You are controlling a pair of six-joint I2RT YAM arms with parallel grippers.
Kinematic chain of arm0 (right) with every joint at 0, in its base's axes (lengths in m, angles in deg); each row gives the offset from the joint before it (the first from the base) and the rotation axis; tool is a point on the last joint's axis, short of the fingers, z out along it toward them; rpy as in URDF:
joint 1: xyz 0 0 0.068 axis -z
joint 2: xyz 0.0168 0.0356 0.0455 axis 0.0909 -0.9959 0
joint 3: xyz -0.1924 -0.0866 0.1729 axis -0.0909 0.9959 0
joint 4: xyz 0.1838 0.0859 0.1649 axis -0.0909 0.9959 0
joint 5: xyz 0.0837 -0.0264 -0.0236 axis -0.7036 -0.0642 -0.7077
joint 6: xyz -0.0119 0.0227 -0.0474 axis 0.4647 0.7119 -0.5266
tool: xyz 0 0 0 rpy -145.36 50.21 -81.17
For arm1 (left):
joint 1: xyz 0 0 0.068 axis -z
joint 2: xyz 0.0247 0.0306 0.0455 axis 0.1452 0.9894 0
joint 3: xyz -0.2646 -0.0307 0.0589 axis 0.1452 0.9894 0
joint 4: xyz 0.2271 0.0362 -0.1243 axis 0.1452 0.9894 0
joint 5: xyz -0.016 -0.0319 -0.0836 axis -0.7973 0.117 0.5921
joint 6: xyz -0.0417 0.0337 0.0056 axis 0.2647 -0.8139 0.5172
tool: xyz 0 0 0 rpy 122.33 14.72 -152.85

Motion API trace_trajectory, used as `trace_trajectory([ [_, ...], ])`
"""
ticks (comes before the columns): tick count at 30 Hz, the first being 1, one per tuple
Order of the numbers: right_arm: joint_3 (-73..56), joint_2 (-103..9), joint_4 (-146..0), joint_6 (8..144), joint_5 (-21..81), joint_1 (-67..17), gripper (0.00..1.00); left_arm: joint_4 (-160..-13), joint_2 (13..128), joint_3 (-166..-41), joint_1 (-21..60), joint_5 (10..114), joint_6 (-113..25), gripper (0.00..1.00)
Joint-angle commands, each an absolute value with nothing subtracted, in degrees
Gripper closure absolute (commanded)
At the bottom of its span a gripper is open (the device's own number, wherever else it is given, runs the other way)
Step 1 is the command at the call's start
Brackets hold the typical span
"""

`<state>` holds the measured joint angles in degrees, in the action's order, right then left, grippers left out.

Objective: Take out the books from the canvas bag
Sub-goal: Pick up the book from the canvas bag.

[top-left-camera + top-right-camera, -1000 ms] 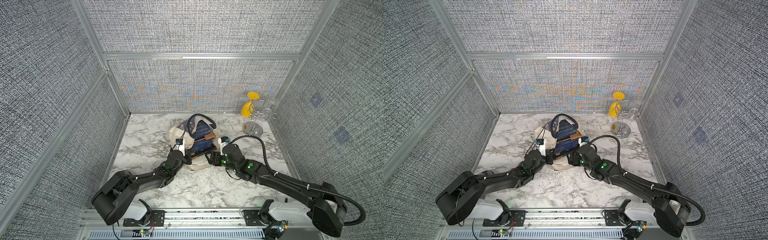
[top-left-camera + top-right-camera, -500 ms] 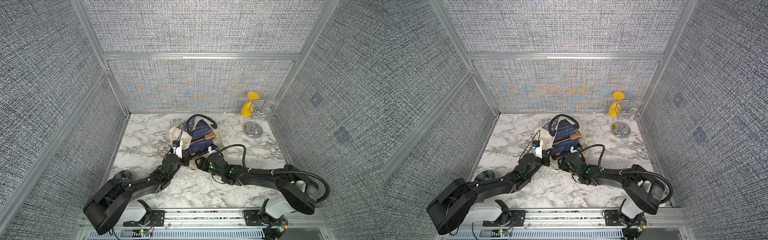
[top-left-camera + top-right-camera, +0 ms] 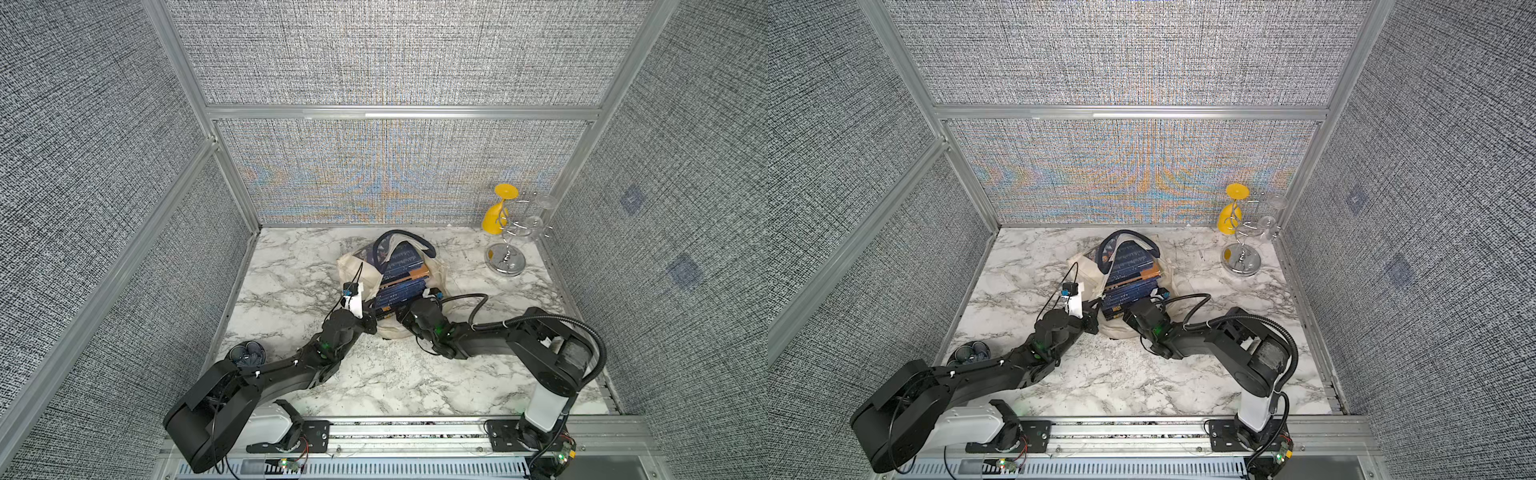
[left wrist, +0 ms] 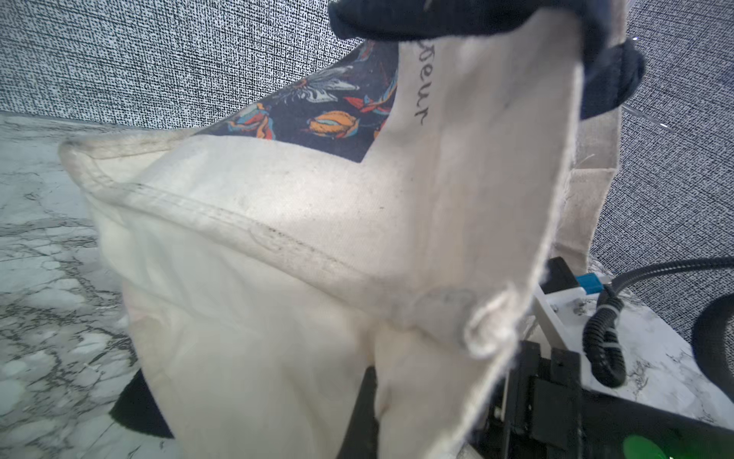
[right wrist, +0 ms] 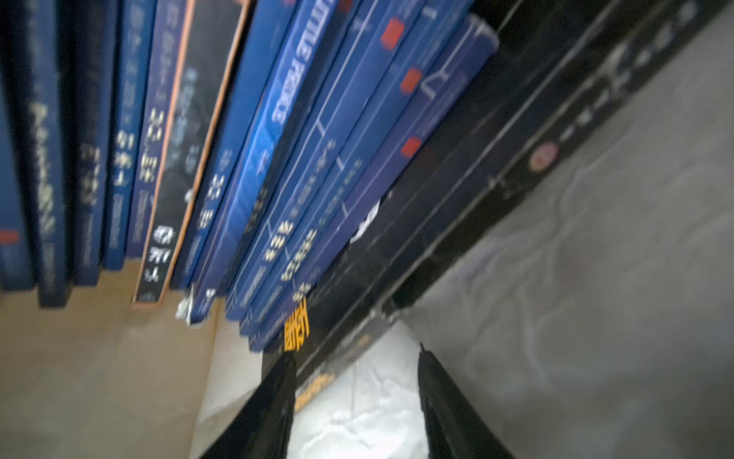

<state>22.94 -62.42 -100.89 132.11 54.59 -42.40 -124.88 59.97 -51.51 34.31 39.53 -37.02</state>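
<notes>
Navy books [image 3: 401, 282] — cream, floral-printed canvas bag [image 3: 349, 266]

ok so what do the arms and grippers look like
The left arm and right arm are black links on white bases, each with a green wrist light. The left has a white camera mount, the right a ribbed black cable. The right gripper has black tapered fingers.

The whole tabletop [image 3: 291, 266] is seen in both top views from high at six o'clock, faced toward twelve. The bag [image 4: 317, 238] is filmed close by the left wrist, the books [image 5: 278, 159] by the right.
</notes>
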Motion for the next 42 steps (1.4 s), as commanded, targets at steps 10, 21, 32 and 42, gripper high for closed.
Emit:
trace_trajectory([
  [10,18.3,-68.6,-103.3,132.8,58.5,-41.4,0.60,-128.4,60.7,-51.5,34.5,40.9,-37.1,1.00],
  [21,18.5,-63.2,-102.0,127.8,58.4,-42.6,0.95,-128.7,61.0,-51.2,34.5,38.9,-37.0,1.00],
  [32,18.7,-55.3,-93.2,124.5,57.4,-44.8,0.95,-128.0,62.2,-51.6,34.5,37.5,-36.5,1.00],
  [42,18.5,-59.8,-96.3,127.2,54.4,-43.9,0.59,-128.2,62.5,-51.7,34.5,37.4,-36.7,1.00],
])
